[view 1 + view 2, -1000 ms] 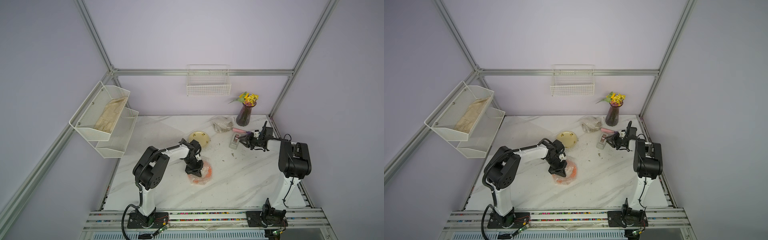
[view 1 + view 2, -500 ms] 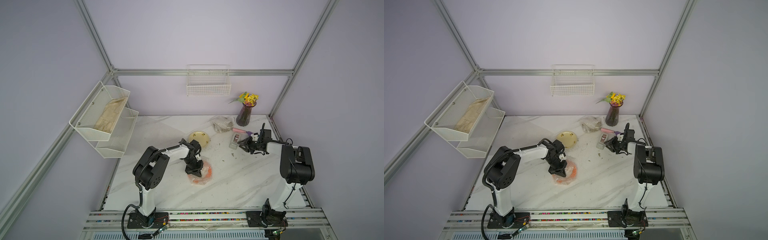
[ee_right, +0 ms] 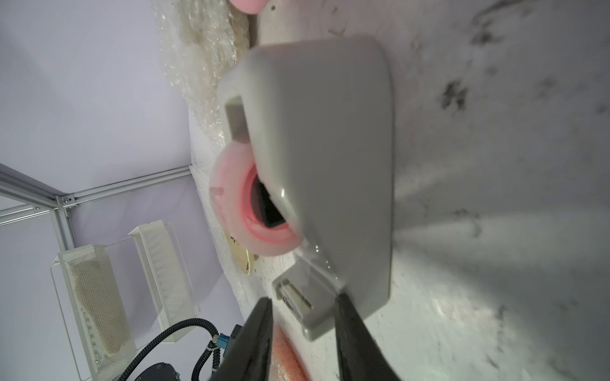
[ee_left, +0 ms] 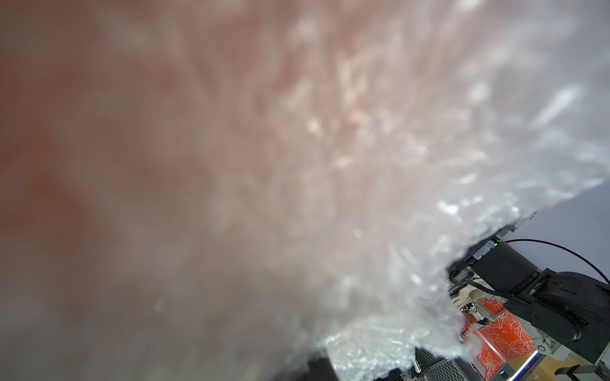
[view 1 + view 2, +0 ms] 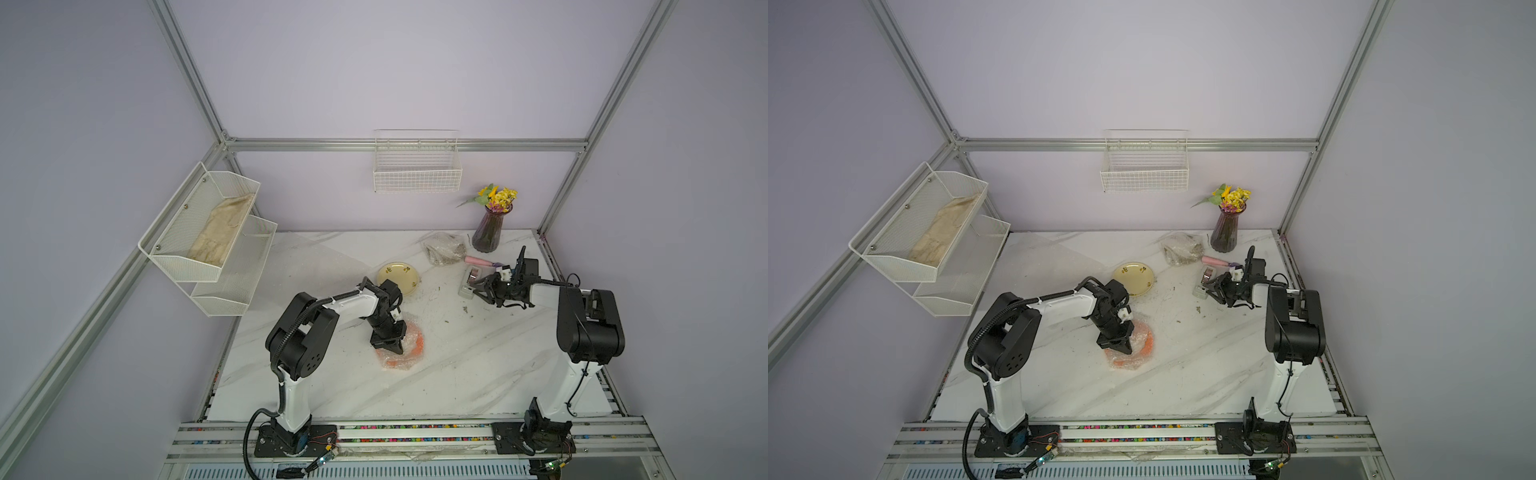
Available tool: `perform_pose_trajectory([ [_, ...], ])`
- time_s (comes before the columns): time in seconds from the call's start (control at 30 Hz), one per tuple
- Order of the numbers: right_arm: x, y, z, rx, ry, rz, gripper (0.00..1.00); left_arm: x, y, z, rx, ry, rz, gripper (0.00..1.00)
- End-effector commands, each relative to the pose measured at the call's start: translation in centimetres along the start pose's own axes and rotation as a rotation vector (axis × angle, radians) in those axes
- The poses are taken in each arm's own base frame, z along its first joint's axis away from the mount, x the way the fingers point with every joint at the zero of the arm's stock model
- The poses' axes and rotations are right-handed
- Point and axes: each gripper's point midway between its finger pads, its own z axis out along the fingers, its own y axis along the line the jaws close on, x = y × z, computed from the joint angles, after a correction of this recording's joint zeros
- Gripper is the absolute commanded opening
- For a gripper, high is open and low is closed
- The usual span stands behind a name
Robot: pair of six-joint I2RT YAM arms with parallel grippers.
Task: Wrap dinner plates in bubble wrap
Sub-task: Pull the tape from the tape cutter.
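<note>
Pincer astride tape dispenser, right wrist

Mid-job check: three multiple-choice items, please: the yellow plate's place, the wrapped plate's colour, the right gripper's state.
1. The yellow plate lies: A on the table, bare; B in the wire basket; C under the vase.
2. The wrapped plate under the left gripper is: A blue; B orange; C green.
3. The right gripper is: A shut on a plate; B shut on the vase; C open at the tape dispenser.

A, it lies uncovered on the table; B, orange shows through the bubble wrap; C, its fingers stand apart at the cutter end.
</note>
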Motion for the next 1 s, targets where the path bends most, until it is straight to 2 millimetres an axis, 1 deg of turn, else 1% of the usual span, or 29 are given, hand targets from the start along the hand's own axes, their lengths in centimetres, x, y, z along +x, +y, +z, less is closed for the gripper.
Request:
perform_pose_trajectory([
  [0.0, 0.6, -1.5, 1.9, 0.056, 0.026, -0.001, 0.37, 1.0, 4.0, 1.4, -0.145, 0.040, -0.073, 0.04],
  [0.1, 0.7, -1.7, 2.7, 0.045, 0.035, 0.013, 0.37, 0.9, 3.9, 1.4, -0.146, 0.039, -0.073, 0.04],
  [0.2, 0.4, -1.7, 3.5, 0.031, 0.028, 0.021, 0.36, 0.9, 3.8, 1.4, -0.146, 0.040, -0.073, 0.04],
  [0.27, 0.2, -2.0, 3.5, 0.050, 0.015, 0.026, 0.35, 0.9, 3.9, 1.4, -0.147, 0.043, -0.076, 0.04],
  [0.33, -0.5, -2.5, 2.8, 0.092, -0.036, 0.020, 0.34, 1.0, 3.9, 1.3, -0.149, 0.041, -0.078, 0.04],
  [0.4, -0.6, -2.7, 2.6, 0.117, -0.047, 0.006, 0.34, 1.0, 3.9, 1.3, -0.151, 0.042, -0.078, 0.04],
  [0.47, -0.6, -2.3, 3.2, 0.067, -0.025, 0.026, 0.34, 1.1, 4.0, 1.3, -0.152, 0.042, -0.082, 0.04],
  [0.5, -0.5, -1.8, 3.7, 0.010, -0.010, 0.055, 0.31, 1.1, 4.0, 1.3, -0.152, 0.043, -0.082, 0.04],
  [0.53, -0.8, -0.9, 3.9, -0.064, -0.019, 0.068, 0.27, 1.1, 4.0, 1.3, -0.151, 0.043, -0.082, 0.04],
  [0.57, -1.0, -0.7, 4.0, -0.087, -0.027, 0.081, 0.26, 1.1, 4.0, 1.3, -0.152, 0.042, -0.082, 0.04],
  [0.6, -0.9, -1.1, 4.1, -0.067, -0.021, 0.094, 0.28, 1.0, 3.9, 1.3, -0.152, 0.042, -0.081, 0.04],
  [0.67, -0.3, -2.0, 4.0, 0.009, -0.002, 0.078, 0.35, 1.0, 3.9, 1.2, -0.150, 0.041, -0.082, 0.05],
  [0.7, -0.2, -2.2, 3.7, 0.033, -0.007, 0.062, 0.36, 1.1, 3.9, 1.3, -0.151, 0.043, -0.082, 0.05],
  [0.77, 0.0, -2.2, 3.5, 0.045, -0.002, 0.050, 0.36, 1.1, 4.0, 1.3, -0.151, 0.043, -0.084, 0.05],
  [0.87, 0.4, -2.3, 3.6, 0.033, 0.013, 0.063, 0.30, 1.0, 3.9, 1.3, -0.149, 0.043, -0.083, 0.05],
  [0.97, 0.4, -2.5, 3.3, 0.044, -0.002, 0.063, 0.19, 1.0, 3.9, 1.3, -0.149, 0.043, -0.082, 0.05],
])
